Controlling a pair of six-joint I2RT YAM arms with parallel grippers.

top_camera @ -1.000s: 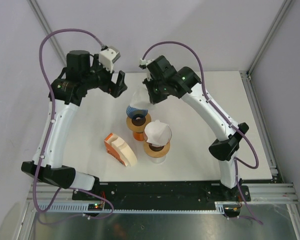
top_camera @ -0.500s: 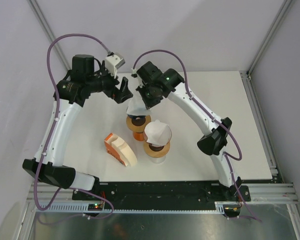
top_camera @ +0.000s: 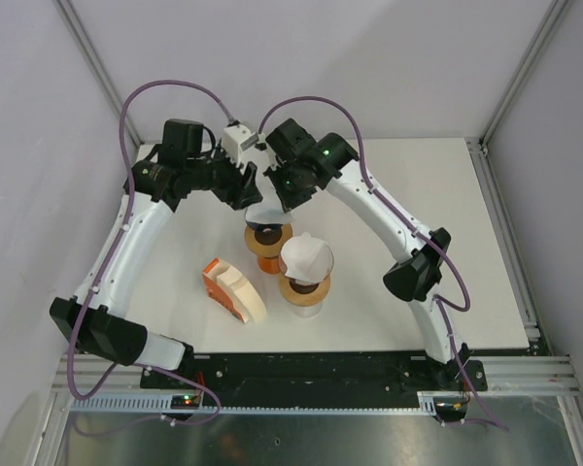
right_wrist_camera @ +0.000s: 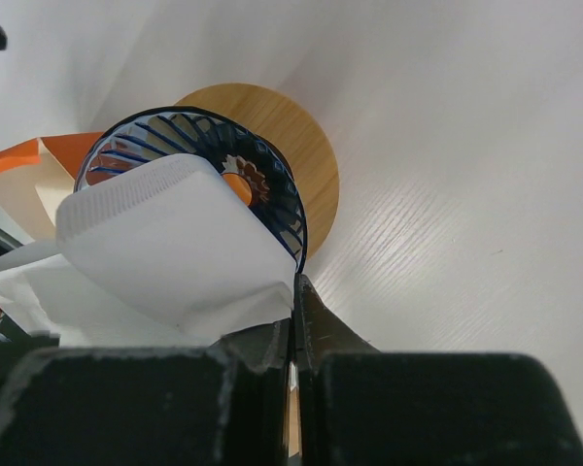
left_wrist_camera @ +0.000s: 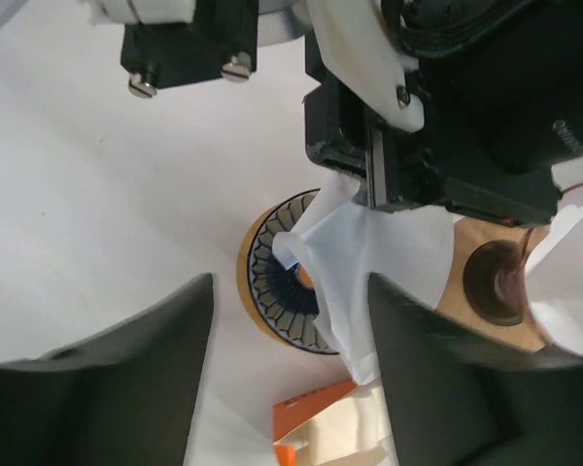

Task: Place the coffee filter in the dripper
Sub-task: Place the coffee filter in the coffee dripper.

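Top view: right gripper (top_camera: 275, 202) is clamped on the filter (top_camera: 264, 215), holding it straight over the dripper (top_camera: 268, 239); left gripper (top_camera: 245, 189) hovers just beside, jaws apart, empty

Left wrist: the filter hangs ahead between the fingers (left_wrist_camera: 126, 388), touching neither

Right wrist: jaws pinch the filter's edge, its cone reaching forward across the dripper's mouth. The right arm looks nearer, with the dripper just below

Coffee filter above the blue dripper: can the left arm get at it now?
Likely yes: the open left gripper faces the coffee filter with nothing between, though the right gripper pinches one edge.
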